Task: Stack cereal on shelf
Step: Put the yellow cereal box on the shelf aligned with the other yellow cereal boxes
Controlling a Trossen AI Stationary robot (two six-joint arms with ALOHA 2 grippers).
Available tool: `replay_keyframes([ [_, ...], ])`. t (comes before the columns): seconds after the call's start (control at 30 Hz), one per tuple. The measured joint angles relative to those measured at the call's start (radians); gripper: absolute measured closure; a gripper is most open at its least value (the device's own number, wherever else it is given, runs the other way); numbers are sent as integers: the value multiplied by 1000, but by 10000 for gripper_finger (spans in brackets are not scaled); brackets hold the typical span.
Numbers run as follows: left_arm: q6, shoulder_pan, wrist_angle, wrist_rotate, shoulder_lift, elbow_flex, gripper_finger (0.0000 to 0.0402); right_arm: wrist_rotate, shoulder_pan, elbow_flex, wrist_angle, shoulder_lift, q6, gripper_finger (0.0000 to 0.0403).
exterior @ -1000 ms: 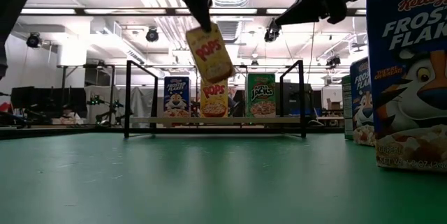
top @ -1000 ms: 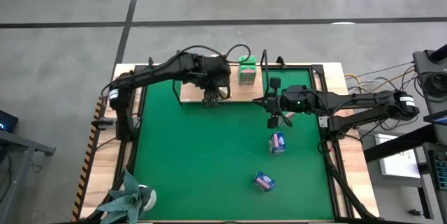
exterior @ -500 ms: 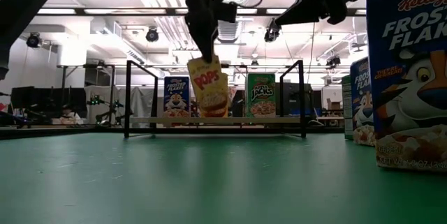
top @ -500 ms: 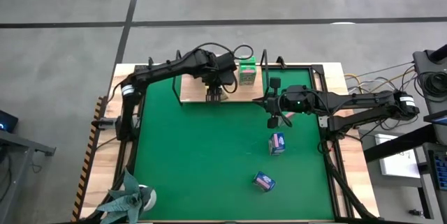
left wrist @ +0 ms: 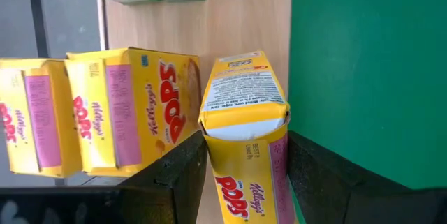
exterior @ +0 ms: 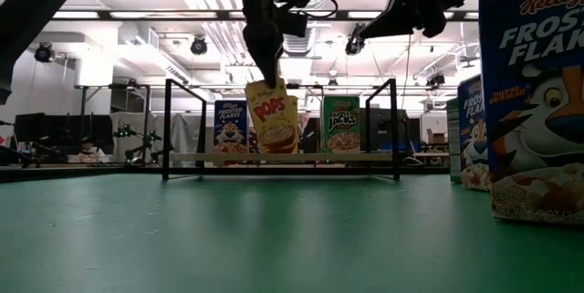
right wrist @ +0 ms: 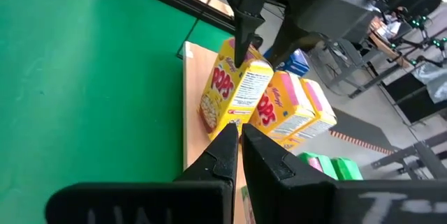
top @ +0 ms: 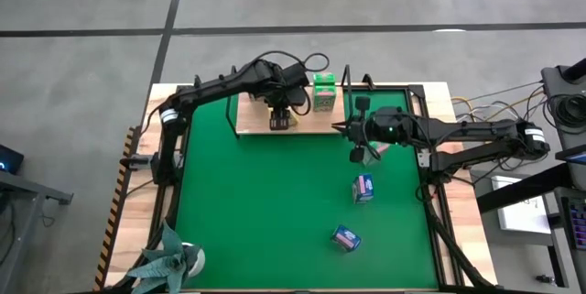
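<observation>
The left gripper [exterior: 265, 76] has carried a yellow cereal box [exterior: 275, 127] down to the shelf [top: 252, 125] and holds it by its top, just in front of two other yellow boxes [left wrist: 91, 112]. It looks almost placed. The right gripper [top: 357, 156] waits shut and empty over the desk [top: 265, 212].

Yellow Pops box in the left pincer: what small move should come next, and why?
Probably lower it the last bit, then open. The left pincer grips the yellow Pops box by its top, over the shelf, in front of two other yellow boxes; whether its base touches the board is unclear.
</observation>
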Motion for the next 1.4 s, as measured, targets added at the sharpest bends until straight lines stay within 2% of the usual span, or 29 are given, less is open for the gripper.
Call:
replay_keyframes([
  [0.5, 4, 13, 10, -1, 0, 0, 229, -9, -24, 0, 0, 0, 11, 390],
  [0.87, 4, 14, 22, -39, 0, 0, 176, -9, -24, 0, -1, 0, 11, 390],
  [1.03, 4, 14, 25, -41, 1, 5, 163, -9, -24, 0, -1, 0, 11, 390],
  [1.4, -41, -33, 1, -42, 1, 173, 169, -9, -24, 0, -1, 0, 10, 390],
])
